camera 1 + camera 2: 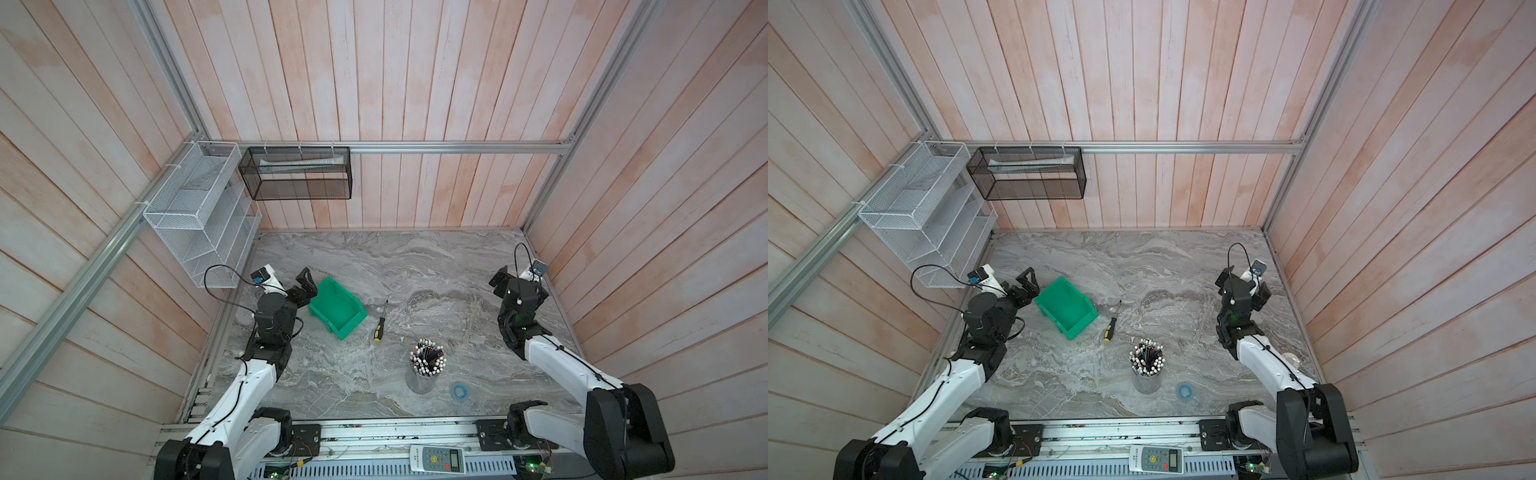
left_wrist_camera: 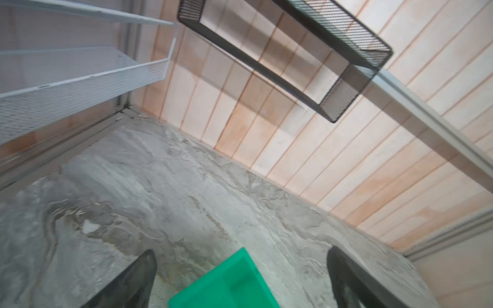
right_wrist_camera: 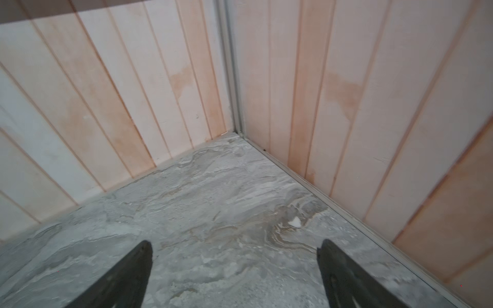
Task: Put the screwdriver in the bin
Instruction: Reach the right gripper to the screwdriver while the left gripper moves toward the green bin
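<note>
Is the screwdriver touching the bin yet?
Apart. Both top views show a strip of bare marble between the screwdriver and the bin; the screwdriver lies flat beside it, outside its walls.

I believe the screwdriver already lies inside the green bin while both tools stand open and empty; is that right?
Not quite. The screwdriver is not inside the bin: it lies on the marble table beside it, apart from it, as both top views show. The left tool and the right tool do stand open and empty.
</note>
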{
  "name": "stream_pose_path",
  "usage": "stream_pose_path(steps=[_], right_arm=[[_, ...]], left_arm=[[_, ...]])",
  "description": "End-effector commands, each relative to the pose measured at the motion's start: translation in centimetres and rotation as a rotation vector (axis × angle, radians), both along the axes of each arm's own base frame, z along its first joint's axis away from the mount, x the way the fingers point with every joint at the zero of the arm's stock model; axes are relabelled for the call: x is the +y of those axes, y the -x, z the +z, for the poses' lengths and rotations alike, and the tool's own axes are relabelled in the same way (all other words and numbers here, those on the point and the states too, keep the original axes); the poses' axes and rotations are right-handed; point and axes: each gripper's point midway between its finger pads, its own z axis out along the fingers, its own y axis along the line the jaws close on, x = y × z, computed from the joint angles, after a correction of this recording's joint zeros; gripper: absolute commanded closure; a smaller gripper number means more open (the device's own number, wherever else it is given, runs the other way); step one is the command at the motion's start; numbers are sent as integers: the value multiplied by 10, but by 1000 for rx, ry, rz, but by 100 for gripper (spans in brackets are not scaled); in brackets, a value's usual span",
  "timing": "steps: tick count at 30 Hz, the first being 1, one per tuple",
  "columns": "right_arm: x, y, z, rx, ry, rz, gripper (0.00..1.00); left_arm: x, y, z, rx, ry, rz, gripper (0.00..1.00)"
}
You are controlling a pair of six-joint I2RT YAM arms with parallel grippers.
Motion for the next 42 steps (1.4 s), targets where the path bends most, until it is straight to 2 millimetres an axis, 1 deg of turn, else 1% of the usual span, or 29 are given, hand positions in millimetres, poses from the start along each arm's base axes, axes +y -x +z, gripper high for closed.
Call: stream_pose_path(steps=[1, 2, 4, 5, 6, 7, 8, 10, 11, 13, 16, 18, 19, 21, 23, 25, 28, 30, 35, 38, 40, 42], right_arm=[[49, -15, -18, 237, -37, 221, 2], [65, -19, -18, 273, -33, 276, 1], [102, -20, -23, 354, 15, 377, 0], [123, -18, -25, 390, 51, 411, 0], [139, -16, -26, 415, 69, 443, 0], [163, -12, -29, 440, 80, 506, 0], [182, -10, -29, 453, 84, 552, 1], [211, -6, -31, 480, 84, 624, 2], [227, -3, -33, 497, 86, 660, 5], [248, 2, -38, 517, 101, 692, 6], [277, 12, -52, 551, 87, 761, 6], [288, 18, -68, 599, 87, 789, 7], [296, 17, -67, 603, 95, 803, 8], [303, 20, -75, 647, 135, 804, 9], [313, 25, -85, 689, 168, 821, 11], [325, 30, -95, 719, 167, 852, 13], [340, 40, -111, 769, 137, 900, 19], [348, 47, -118, 798, 121, 926, 20], [366, 61, -126, 841, 73, 968, 24], [373, 73, -138, 901, 36, 991, 24], [374, 77, -138, 932, 30, 989, 25], [373, 76, -131, 930, 28, 981, 26]], left_arm=[[-33, 12, -10, 137, 19, -155, 0], [-40, 14, -10, 149, 10, -172, 0], [-50, 17, -9, 163, -20, -199, 0], [-53, 19, -10, 174, -47, -205, 0], [-55, 20, -11, 185, -71, -207, 0], [-56, 23, -12, 197, -93, -211, 0], [-56, 25, -14, 204, -105, -218, 0], [-58, 31, -15, 199, -104, -240, 0], [-60, 34, -16, 196, -87, -251, 0], [-65, 40, -18, 207, -64, -283, 0], [-75, 46, -25, 236, -19, -337, 0], [-71, 47, -39, 285, 44, -296, 0], [-71, 49, -47, 312, 68, -295, 0], [-75, 52, -60, 349, 88, -317, 0], [-71, 55, -73, 391, 109, -294, 0], [-65, 57, -81, 413, 123, -273, 0], [-57, 60, -86, 424, 136, -269, 0], [-51, 63, -87, 431, 153, -267, 0], [-52, 71, -92, 441, 175, -293, 0], [-54, 72, -88, 427, 187, -309, 0], [-57, 74, -90, 432, 208, -320, 0], [-62, 77, -89, 436, 209, -355, 0]])
